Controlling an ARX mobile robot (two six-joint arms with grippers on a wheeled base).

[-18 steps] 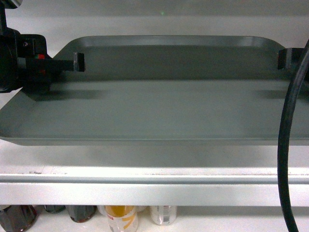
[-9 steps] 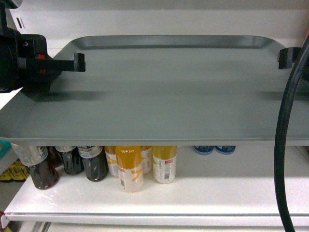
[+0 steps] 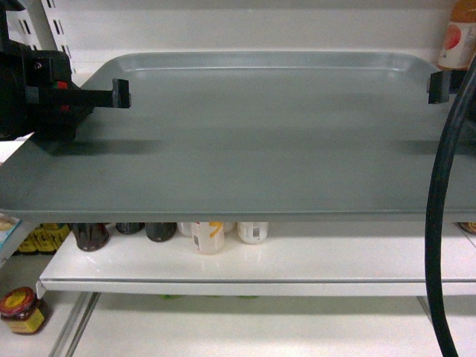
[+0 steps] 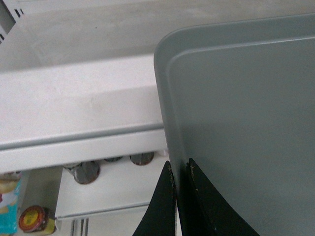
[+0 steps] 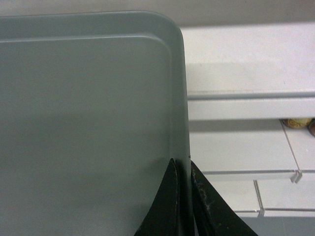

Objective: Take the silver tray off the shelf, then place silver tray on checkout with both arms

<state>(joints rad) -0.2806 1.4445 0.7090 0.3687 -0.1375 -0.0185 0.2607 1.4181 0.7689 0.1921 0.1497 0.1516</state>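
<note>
The silver tray (image 3: 245,141) hangs level in the air and fills most of the head view. My left gripper (image 3: 121,95) is shut on its left rim, and my right gripper (image 3: 437,88) is shut on its right rim. In the left wrist view the black jaws (image 4: 179,172) pinch the tray's raised edge (image 4: 170,113). The right wrist view shows the same pinch (image 5: 183,169) on the opposite edge (image 5: 181,98). The shelf (image 4: 74,108), a white board with a silvery front strip, lies beyond and beside the tray, apart from it. The checkout is out of view.
A lower white shelf board (image 3: 297,260) carries several bottles (image 3: 207,236) under the tray's front edge. A jar (image 3: 21,309) stands at the bottom left. A thick black cable (image 3: 435,245) hangs down the right side. An orange bottle (image 3: 455,37) stands at the top right.
The tray, held in both grippers, has come away from the shelf. The silvery front strip under it is gone from the head view, and the bottle shelf now looks smaller and farther off.
</note>
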